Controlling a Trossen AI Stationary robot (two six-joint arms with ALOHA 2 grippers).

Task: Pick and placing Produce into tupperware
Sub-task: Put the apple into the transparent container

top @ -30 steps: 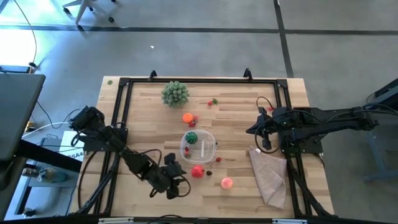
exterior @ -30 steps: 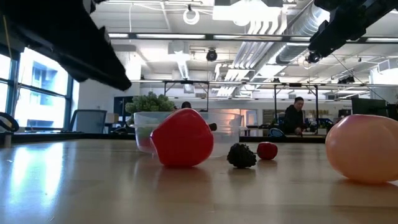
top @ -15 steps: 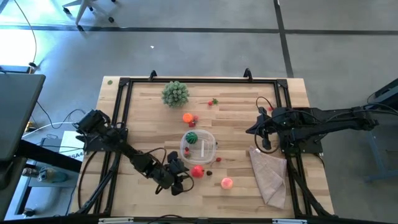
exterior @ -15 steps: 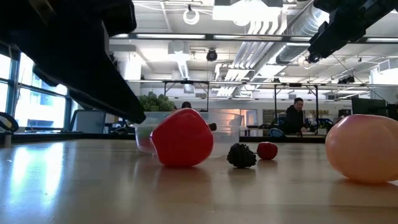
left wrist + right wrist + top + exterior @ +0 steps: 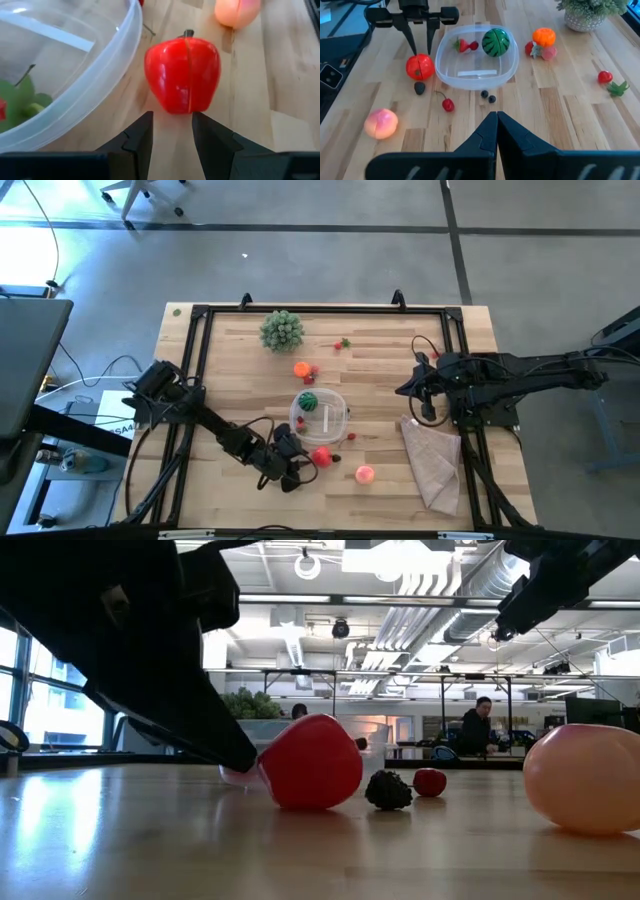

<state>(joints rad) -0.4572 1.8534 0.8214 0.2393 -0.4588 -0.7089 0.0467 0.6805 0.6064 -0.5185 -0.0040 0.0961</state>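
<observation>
Okay, left pincer low on the bench, fingers narrowly parted, tips just short of the red apple, not gripping yet. Apple just beside the tupperware, at about 6 o'clock from it. Probably best to ease forward, straddle the apple evenly, then close and lift clear of the whitish rim. Peach nearby toward 4 o'clock, so no wide swings. Plenty of open wood at 9 o'clock. Right pincer pinched closed, parked above the cloth side.
</observation>
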